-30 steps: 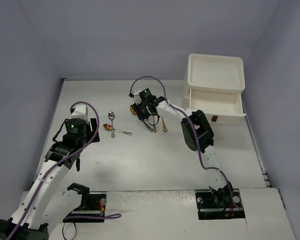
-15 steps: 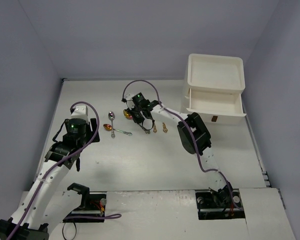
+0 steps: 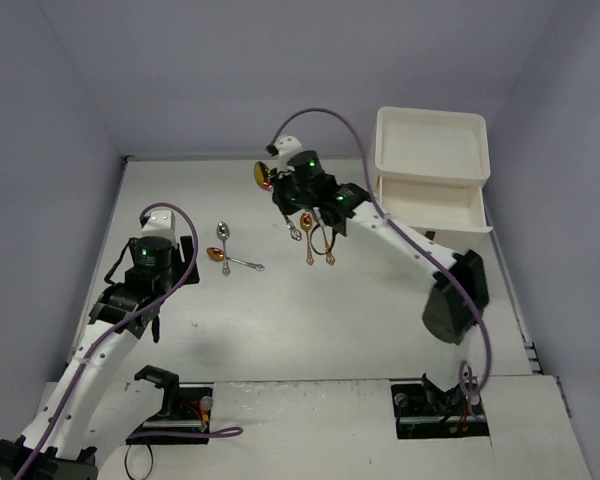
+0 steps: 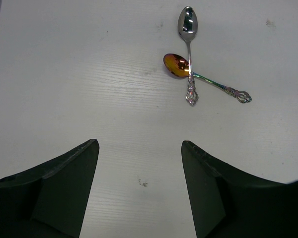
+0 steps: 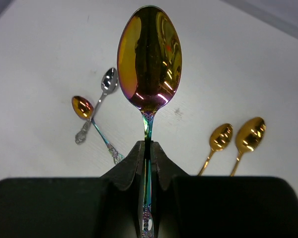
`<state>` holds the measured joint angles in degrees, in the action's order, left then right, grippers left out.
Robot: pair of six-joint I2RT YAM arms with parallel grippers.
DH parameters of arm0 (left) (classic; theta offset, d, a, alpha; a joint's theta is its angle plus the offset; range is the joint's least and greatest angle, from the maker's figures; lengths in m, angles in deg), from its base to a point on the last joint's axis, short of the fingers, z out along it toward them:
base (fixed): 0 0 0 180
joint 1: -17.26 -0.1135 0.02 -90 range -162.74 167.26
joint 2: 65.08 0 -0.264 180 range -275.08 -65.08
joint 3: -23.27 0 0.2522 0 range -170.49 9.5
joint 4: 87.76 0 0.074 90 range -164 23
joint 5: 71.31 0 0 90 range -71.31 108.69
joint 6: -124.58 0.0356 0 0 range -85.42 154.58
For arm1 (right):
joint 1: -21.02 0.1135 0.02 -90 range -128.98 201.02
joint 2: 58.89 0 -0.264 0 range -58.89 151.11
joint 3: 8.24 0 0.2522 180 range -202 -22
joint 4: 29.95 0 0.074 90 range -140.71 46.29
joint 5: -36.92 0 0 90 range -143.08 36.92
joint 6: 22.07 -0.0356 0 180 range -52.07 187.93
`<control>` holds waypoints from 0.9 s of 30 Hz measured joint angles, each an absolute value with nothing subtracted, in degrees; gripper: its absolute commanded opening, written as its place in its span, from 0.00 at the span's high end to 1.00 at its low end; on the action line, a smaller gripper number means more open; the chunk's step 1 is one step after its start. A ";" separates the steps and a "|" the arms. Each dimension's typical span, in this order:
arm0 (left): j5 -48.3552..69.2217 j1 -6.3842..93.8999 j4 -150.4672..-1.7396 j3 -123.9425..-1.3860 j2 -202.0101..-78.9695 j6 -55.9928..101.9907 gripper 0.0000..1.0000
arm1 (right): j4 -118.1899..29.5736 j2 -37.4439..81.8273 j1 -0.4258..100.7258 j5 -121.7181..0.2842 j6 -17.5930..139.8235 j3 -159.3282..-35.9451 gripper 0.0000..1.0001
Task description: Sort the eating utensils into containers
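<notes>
My right gripper (image 5: 148, 145) is shut on the handle of an iridescent gold-purple spoon (image 5: 149, 54), held up off the table with its bowl (image 3: 264, 176) pointing away. Below it lie two gold spoons (image 3: 310, 250) (image 3: 329, 250). Further left, a silver spoon (image 4: 187, 25) lies crossed with a gold-bowled spoon with a teal handle (image 4: 176, 65). My left gripper (image 4: 139, 142) hangs open over bare table, short of that pair. The cream-white drawer cabinet (image 3: 430, 180) stands at the back right with a drawer (image 3: 430, 212) pulled open.
Grey walls close in the table on the left, back and right. The cabinet's top (image 3: 430, 140) is an open tray shape. A small brown handle (image 3: 429, 238) shows below the open drawer. The right arm's elbow (image 3: 450, 300) hangs over the table's right side.
My right gripper has shut on the iridescent spoon and lifted it off the table, up and toward the back. The right elbow swung right. The left arm has not moved.
</notes>
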<state>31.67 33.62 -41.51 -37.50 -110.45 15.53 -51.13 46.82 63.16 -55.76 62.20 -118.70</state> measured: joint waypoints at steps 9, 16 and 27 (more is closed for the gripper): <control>31.63 33.62 -41.51 -37.50 -110.66 15.49 0.36 | -36.15 15.38 52.99 -39.64 42.57 -91.04 1.00; 31.57 33.62 -41.51 -37.50 -111.56 15.49 0.36 | -34.81 5.81 51.88 -22.32 28.90 -80.36 1.00; 30.99 33.62 -41.51 -37.50 -111.91 15.49 0.36 | -34.50 3.28 37.70 -14.97 12.52 -78.67 1.00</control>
<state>30.99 33.62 -41.51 -37.50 -111.91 15.49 -34.50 3.28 37.70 -14.97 12.52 -78.67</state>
